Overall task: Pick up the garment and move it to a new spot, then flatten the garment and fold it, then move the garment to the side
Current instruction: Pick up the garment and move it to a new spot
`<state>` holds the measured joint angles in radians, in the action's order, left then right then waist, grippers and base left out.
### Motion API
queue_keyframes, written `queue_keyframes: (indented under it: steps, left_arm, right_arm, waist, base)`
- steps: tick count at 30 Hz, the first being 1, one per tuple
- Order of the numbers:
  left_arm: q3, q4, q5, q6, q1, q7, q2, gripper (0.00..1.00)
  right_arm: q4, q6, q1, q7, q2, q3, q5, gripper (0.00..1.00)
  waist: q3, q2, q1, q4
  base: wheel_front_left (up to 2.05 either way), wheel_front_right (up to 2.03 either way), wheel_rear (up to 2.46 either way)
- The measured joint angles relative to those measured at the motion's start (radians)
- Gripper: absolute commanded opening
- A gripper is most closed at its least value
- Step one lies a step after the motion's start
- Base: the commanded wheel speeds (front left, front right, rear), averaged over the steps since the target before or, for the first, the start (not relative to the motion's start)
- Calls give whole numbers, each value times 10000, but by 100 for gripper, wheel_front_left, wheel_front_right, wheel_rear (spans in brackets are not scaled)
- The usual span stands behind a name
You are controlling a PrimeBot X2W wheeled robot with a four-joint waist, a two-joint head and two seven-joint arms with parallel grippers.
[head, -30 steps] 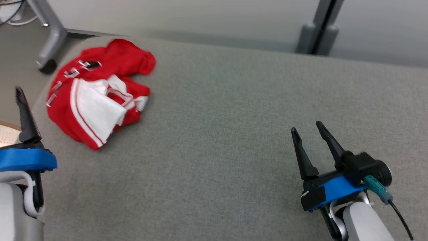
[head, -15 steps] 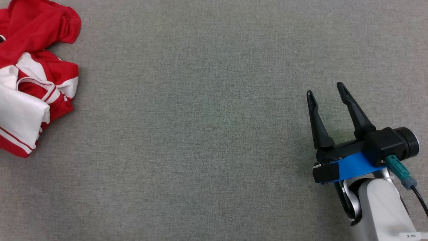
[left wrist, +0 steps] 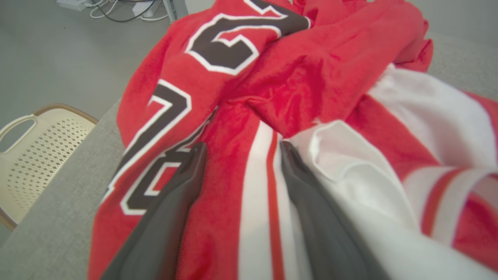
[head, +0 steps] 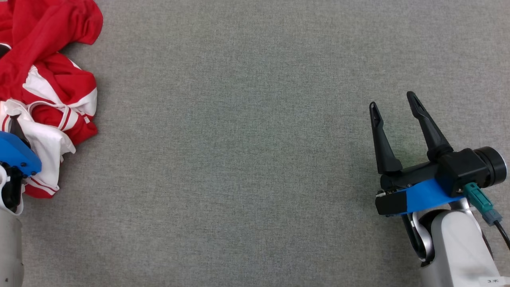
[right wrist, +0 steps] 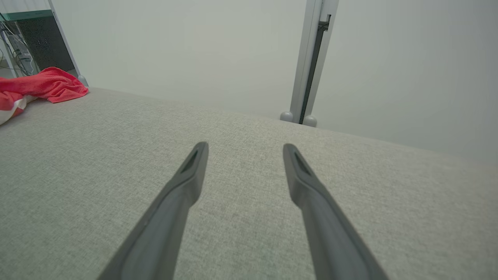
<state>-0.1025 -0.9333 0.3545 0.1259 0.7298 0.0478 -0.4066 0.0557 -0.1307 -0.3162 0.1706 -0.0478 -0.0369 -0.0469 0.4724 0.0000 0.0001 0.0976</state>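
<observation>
The garment (head: 48, 71) is a crumpled red jersey with white panels and stripes, lying at the left edge of the head view. In the left wrist view the garment (left wrist: 311, 77) shows black numbers edged in white. My left gripper (left wrist: 242, 149) is open, its two fingers lying on the fabric on either side of a red and white striped fold. Its blue mount (head: 18, 153) sits over the garment's lower white part. My right gripper (head: 391, 101) stands open over bare grey cloth far to the right, with nothing between its fingers. From the right wrist view the garment (right wrist: 42, 87) lies far off to the left.
The grey cloth-covered table (head: 255, 179) stretches wide between the two grippers. Its left edge runs close beside the garment, with a cream perforated basket (left wrist: 31, 155) on the floor below. A pale post (right wrist: 311, 58) stands behind the far edge.
The head camera has dipped and turned, so the scene shifted. My left gripper has come onto the garment and its white part is ruffled. The right gripper has moved a little.
</observation>
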Motion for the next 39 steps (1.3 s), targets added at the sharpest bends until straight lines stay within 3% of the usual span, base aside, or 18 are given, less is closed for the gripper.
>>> queue_keyframes:
  steps: [1,2,3,4,13,22,28,39]
  left_arm:
    - [75,-81,82,6,16,75,13,100]
    - [155,-146,153,29,31,125,23,80]
    - [221,-213,234,29,43,144,23,19]
    - [293,-280,320,29,48,174,23,0]
    - [874,-217,514,35,-87,-963,-426,0]
    - [1302,1200,-90,-36,230,-2474,-878,0]
    - [1685,2984,-385,-109,655,-2468,-945,0]
    - [2692,6435,-662,-96,1754,-1292,-754,0]
  right_arm:
    - [2,0,2,-15,0,-12,0,100]
    - [12,0,2,-21,0,-31,-2,100]
    - [21,0,2,-36,0,-58,0,100]
    - [33,0,2,-69,0,-98,6,100]
    - [382,0,134,117,0,-176,238,100]
    - [1016,0,373,466,-2,-372,823,100]
    - [1379,0,424,688,0,-527,1212,100]
    - [1839,0,523,894,0,-997,1988,100]
  waist:
    - [-30,0,0,13]
    - [-64,0,0,20]
    - [-109,0,0,23]
    - [-156,0,0,17]
    - [-811,0,-2,-124]
    - [-1743,0,-2,-442]
    - [-2244,0,-3,-914]
    - [-2578,0,-2,-2332]
  base:
    - [0,0,0]
    - [0,0,0]
    - [0,0,0]
    - [0,0,0]
    - [0,0,0]
    - [0,0,0]
    - [0,0,0]
    - [0,0,0]
